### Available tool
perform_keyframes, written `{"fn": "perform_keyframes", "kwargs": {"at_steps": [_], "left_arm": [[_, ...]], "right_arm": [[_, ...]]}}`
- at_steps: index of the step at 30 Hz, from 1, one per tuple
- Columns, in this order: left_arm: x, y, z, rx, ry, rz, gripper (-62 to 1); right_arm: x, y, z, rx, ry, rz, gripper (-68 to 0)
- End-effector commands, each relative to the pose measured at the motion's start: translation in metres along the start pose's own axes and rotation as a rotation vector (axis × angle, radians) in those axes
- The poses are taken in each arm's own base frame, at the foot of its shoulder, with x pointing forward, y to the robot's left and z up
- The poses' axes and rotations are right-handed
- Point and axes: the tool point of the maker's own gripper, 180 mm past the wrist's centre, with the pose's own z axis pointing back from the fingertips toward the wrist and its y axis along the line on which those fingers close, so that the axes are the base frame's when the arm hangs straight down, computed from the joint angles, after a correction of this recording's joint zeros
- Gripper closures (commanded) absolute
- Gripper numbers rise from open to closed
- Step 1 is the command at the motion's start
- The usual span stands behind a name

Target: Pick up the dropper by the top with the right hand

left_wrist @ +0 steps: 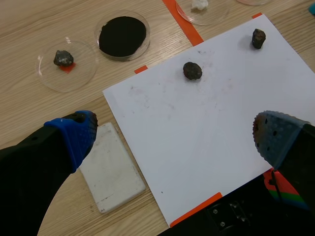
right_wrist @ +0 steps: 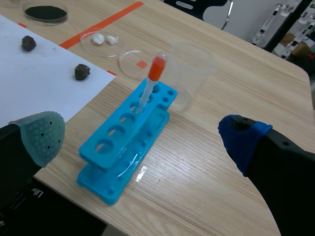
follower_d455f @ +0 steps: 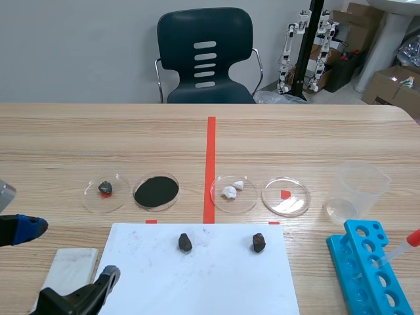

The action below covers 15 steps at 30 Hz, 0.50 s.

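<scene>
The dropper (right_wrist: 150,83) has a clear stem and an orange-red bulb. It stands tilted in a hole near the middle of the blue rack (right_wrist: 113,157). In the scene view the dropper (follower_d455f: 401,249) leans right out of the rack (follower_d455f: 359,269) at the table's near right. My right gripper (right_wrist: 142,137) is open, above and short of the rack, with nothing between its fingers; the bulb is ahead of it. The scene view does not show it. My left gripper (left_wrist: 174,135) hangs open over the white sheet (left_wrist: 197,128), seen at the scene's lower left (follower_d455f: 65,256).
A clear beaker (follower_d455f: 357,190) stands just beyond the rack. Several petri dishes (follower_d455f: 285,197) line the table's middle, one full of black powder (follower_d455f: 156,191). Two dark rocks (follower_d455f: 186,242) lie on the white sheet. A white slab (follower_d455f: 69,269) lies at its left.
</scene>
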Motion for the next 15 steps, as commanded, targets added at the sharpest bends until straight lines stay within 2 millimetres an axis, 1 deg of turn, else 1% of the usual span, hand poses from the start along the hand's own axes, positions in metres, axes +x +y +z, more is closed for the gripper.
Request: {"fn": "perform_keyframes", "kwargs": {"at_steps": [1, 8, 11, 15], "left_arm": [[0.005, -0.003, 0.001, -0.007, -0.023, 0.012, -62.3], [0.005, -0.003, 0.001, -0.007, -0.023, 0.012, -62.3], [0.005, -0.003, 0.001, -0.007, -0.023, 0.012, -62.3], [0.005, -0.003, 0.001, -0.007, -0.023, 0.012, -62.3]], "right_arm": [[0.007, -0.004, -0.006, 0.002, -0.049, -0.013, -67.9], [-0.006, -0.016, -0.020, -0.039, -0.073, -0.034, -67.9], [-0.007, -0.021, -0.026, -0.043, -0.092, -0.051, -67.9], [-0.005, -0.021, -0.035, -0.041, -0.135, -0.075, -67.9]]}}
